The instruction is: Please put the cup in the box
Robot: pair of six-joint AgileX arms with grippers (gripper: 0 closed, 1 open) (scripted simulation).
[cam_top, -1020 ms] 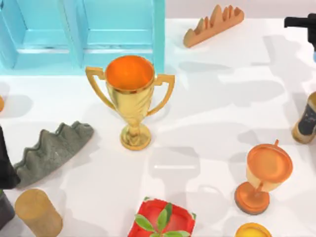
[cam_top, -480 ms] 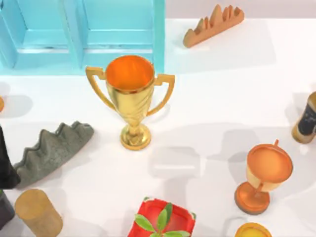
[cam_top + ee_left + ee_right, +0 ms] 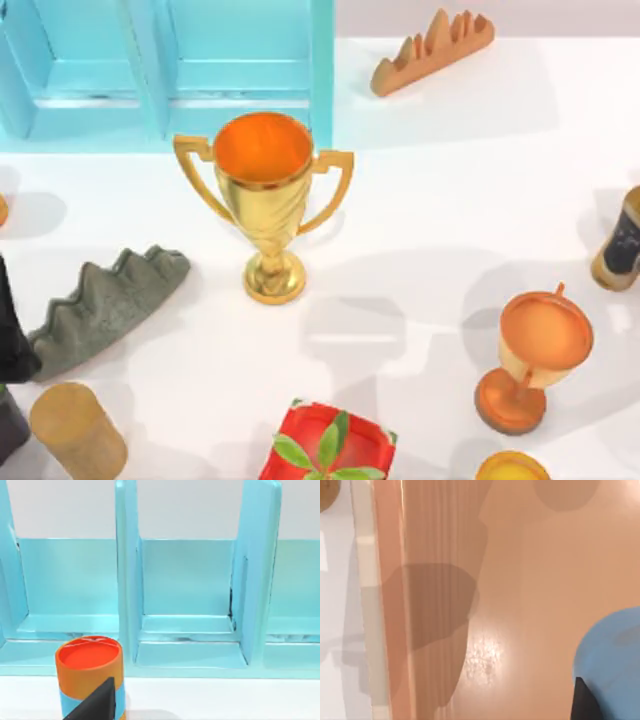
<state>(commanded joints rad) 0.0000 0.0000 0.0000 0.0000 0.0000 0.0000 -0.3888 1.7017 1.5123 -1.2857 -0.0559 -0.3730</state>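
The cup [image 3: 612, 662], a plain blue tumbler, hangs close to the right wrist camera with peach floor beyond it. My right gripper [image 3: 582, 700] is shut on it, and one dark finger shows against its side. The box [image 3: 165, 65] is large and turquoise and stands at the table's back left. Its upright dividers [image 3: 129, 570] and open compartments face the left wrist camera. My left arm [image 3: 10, 340] rests at the table's left edge, with a dark part of the left gripper [image 3: 95, 705] low in its wrist view.
A gold trophy [image 3: 265, 195] stands just in front of the box. An orange goblet [image 3: 535, 350], a bottle [image 3: 622, 245], a red package [image 3: 328, 445], a grey ridged piece [image 3: 105, 300], a tan cylinder [image 3: 75, 430] and an orange-and-blue canister [image 3: 90, 677] are around the table.
The dark part of my right arm at the top view's back right corner has left the picture. The shadows on the right half of the table have shifted. Nothing on the table moved.
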